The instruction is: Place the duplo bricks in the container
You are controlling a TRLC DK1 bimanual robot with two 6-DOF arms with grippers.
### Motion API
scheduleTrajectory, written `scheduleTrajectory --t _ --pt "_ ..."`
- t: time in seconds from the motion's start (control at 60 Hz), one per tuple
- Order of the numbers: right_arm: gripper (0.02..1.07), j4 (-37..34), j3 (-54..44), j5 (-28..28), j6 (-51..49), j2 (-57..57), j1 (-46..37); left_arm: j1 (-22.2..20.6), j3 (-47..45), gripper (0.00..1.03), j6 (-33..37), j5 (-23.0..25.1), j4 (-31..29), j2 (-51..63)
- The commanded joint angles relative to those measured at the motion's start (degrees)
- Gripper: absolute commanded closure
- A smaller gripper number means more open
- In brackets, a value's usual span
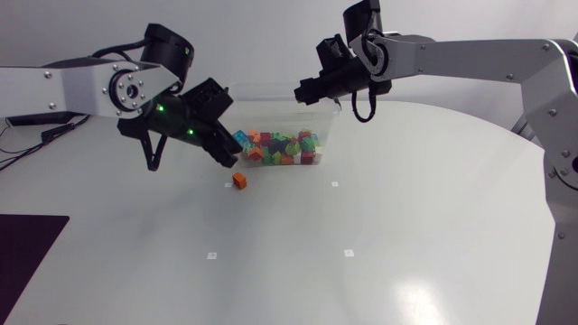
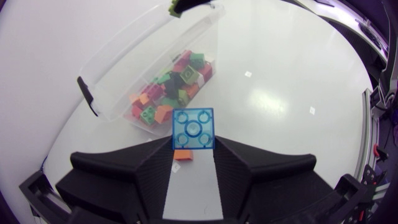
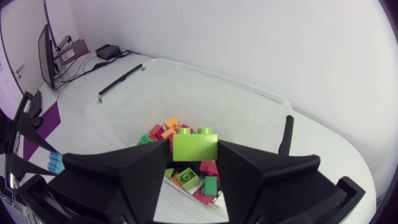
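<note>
Clear plastic container [image 1: 330, 135] of mixed duplo bricks [image 1: 284, 149] by the counter's [image 1: 406, 235] far edge.
Left gripper [image 2: 193, 152] clamps a translucent blue square brick [image 2: 193, 129] above a small orange brick [image 1: 239, 181] on the counter; right gripper [image 3: 195, 163], over the container, pinches a lime-green brick [image 3: 195, 147], which the head view hides.

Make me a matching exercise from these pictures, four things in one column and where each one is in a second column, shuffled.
Things:
1. blue brick
2. green brick
3. orange brick
4. heap of mixed bricks

Places:
A. loose on the table
B. held in the right gripper
C. inside the container
D. held in the left gripper

Pairs: 1-D, 2-B, 3-A, 4-C
</note>
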Motion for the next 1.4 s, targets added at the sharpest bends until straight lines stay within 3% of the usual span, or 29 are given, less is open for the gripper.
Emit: scheduleTrajectory --t 0.0,0.133,0.517,1.033,1.117,1.217,1.267,1.383 --pt "0.19 -0.40 0.74 0.41 1.19 0.47 -0.90 -0.38 4.17 0.77 -2.58 -0.07 -0.18 -0.37" --pt "0.07 0.39 -2.43 0.41 1.10 -2.78 -1.78 -0.03 8.04 0.77 -5.57 -0.07 1.93 1.74" --pt "0.07 3.11 -17.11 -0.38 1.01 -17.20 -4.33 -0.47 19.02 0.77 -10.75 -0.07 6.06 11.76" --pt "0.07 5.48 -42.15 -3.99 -0.39 -37.59 -6.52 -1.52 35.28 0.72 -14.44 -2.35 4.39 25.55" --pt "0.07 5.40 -45.41 -4.51 -0.66 -40.23 -6.70 -1.52 37.57 0.58 -14.71 -3.41 3.86 27.58" --pt "0.07 5.31 -48.83 -4.78 -1.36 -42.77 -6.79 -1.79 39.94 0.15 -14.79 -5.43 2.54 29.86" --pt "0.07 5.31 -50.24 -4.87 -1.62 -44.09 -6.96 -1.88 39.94 0.05 -14.88 -6.22 2.54 30.04" --pt "0.07 5.22 -52.17 -5.57 -1.89 -45.50 -7.93 -2.05 39.41 0.05 -14.97 -6.66 2.37 29.42"
